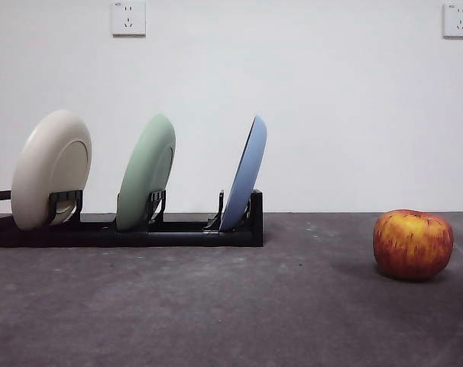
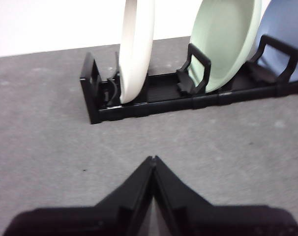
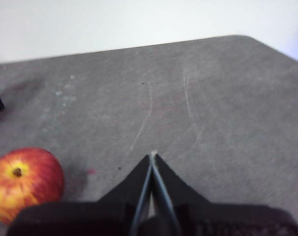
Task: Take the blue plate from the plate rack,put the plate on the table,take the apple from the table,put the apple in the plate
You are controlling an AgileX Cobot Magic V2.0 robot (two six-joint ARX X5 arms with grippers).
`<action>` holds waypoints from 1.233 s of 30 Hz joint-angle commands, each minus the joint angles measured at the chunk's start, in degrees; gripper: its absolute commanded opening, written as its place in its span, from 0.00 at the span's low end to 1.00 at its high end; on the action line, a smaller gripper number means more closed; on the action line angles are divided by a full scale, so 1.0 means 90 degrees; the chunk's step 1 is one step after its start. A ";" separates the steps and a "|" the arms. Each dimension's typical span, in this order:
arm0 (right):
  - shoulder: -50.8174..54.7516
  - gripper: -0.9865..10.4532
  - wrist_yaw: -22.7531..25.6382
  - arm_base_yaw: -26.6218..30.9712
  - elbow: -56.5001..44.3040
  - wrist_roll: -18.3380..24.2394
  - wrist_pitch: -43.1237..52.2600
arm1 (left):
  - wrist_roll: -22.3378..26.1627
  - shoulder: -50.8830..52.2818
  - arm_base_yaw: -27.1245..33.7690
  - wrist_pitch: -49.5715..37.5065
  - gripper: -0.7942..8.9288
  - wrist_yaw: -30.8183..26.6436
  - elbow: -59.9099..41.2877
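Nearest the front camera, the apple (image 1: 412,244) sits on the table (image 1: 216,306), well apart from the plate rack (image 1: 178,229). Rack contents: cream plate (image 1: 52,168), pale green plate (image 1: 146,172) and blue plate (image 1: 245,172) in the end slot nearest the apple, all leaning in their holders. Only the front view shows two wall sockets (image 1: 128,17); their markings are too small to read. Wrist views alone show the arms: left gripper (image 2: 153,160) near the rack's cream-plate end, jaws closed, empty; right gripper (image 3: 152,156) beside the apple, jaws closed, empty.
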State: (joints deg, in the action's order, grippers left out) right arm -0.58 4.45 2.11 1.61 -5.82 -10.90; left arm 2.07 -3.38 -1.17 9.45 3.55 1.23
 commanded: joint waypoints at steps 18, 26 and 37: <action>-0.1166 0.08 -0.0255 -0.0002 0.3859 -0.1535 -0.2188 | -0.1379 -0.1673 0.0012 0.0316 0.08 0.0141 0.3269; -0.2849 0.09 -0.0257 -0.0002 0.5469 -0.1496 -0.3854 | -0.1379 -0.3366 0.0012 0.1263 0.08 0.0155 0.4881; -0.4738 0.09 -0.0520 -0.0002 0.6528 -0.1455 -0.4719 | -0.1379 -0.5676 0.0012 0.1902 0.08 0.1270 0.6530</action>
State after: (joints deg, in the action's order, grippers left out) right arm -42.24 0.40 2.11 59.77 -19.66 -53.23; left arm -9.80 -53.21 -1.17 26.70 13.34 58.78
